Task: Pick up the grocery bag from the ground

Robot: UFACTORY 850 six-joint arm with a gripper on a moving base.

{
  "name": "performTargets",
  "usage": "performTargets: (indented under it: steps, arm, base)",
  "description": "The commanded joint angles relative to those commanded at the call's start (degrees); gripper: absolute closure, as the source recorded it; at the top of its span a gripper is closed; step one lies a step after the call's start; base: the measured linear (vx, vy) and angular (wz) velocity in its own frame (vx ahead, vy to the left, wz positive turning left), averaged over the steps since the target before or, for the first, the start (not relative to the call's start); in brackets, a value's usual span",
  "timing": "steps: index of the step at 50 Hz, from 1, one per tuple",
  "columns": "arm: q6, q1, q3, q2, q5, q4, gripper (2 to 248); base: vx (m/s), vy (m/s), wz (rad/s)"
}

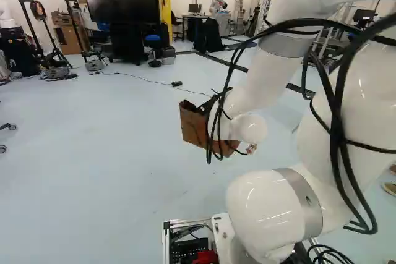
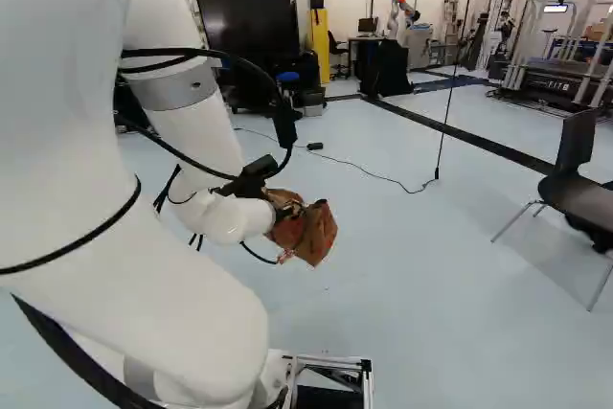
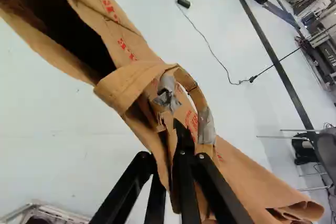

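Gripper closed on brown paper grocery bag.
Bag long axis: diagonal across the fingers; open mouth ahead, off to one side.

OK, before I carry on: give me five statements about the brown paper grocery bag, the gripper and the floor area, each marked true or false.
1. The black gripper is shut on the brown paper grocery bag. True.
2. The bag's mouth is folded closed. False: it gapes open.
3. Grey tape is stuck on the bag's handle. True.
4. Red print shows on the bag. True.
5. The black chair with metal legs is at the left of the right base view. False: the chair is at the right.
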Motion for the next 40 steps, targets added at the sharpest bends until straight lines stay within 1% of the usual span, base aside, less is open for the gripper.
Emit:
performTargets:
  steps: [8, 24, 40]
  arm:
    - [4.64, -0.16, 0.51, 1.98, 1.62, -0.64, 229]
    - [12.46, -0.42, 1.37, 5.32, 4.34, -1.72, 229]
    - [18.64, -0.63, 2.05, 7.97, 6.50, -2.57, 229]
  base:
    - [0.000, 0.000, 0.000]
    - [0.000, 0.000, 0.000]
    - [0.000, 0.000, 0.000]
